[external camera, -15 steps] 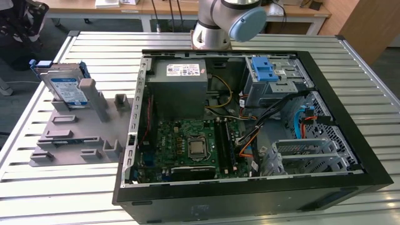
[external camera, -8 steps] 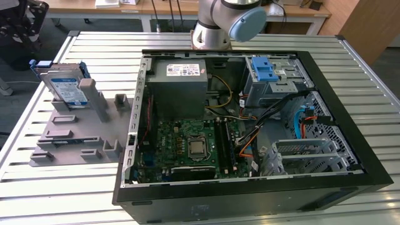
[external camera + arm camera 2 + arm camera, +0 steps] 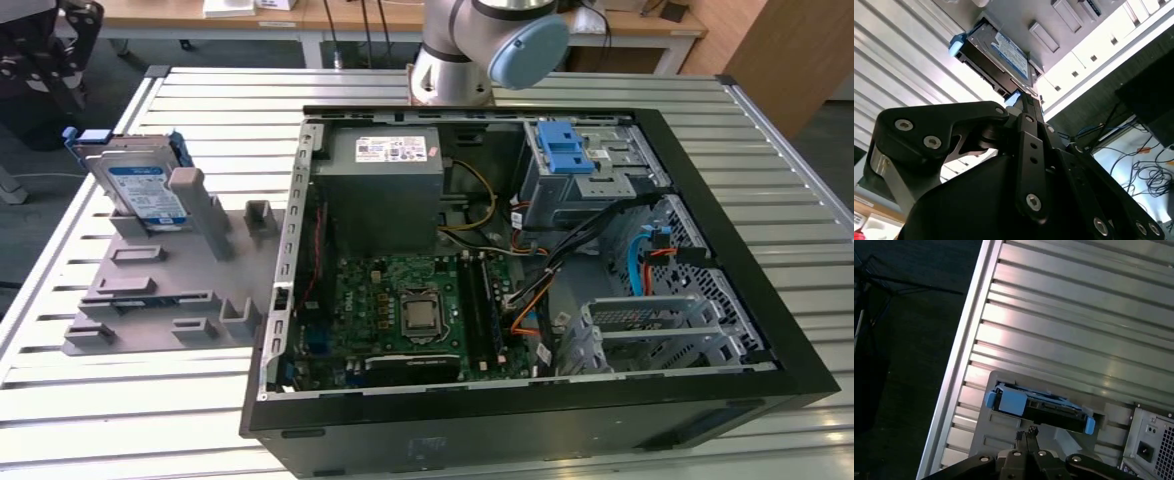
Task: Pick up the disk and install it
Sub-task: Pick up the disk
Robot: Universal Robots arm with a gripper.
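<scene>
While the blue-labelled disk (image 3: 140, 190) leans in its stand (image 3: 147, 272), the tool (image 3: 1027, 432) hangs closed.

Showing off a black pincer (image 3: 1027, 434) made of flat pieces. Shining with round silver screws (image 3: 931, 142) just behind the pincer. Wearing a light-blue round cap (image 3: 529, 50) on a silver-grey arm (image 3: 447, 75), far behind the pincer.

The exterior view's top edge cuts off the grey robot arm with blue joint cap (image 3: 491, 42). There the grey plastic holder (image 3: 186, 197) hides the low part of the flat silver blue-framed disk (image 3: 139, 188). The first wrist view's bottom edge cuts the black gripper (image 3: 1025, 434).
</scene>
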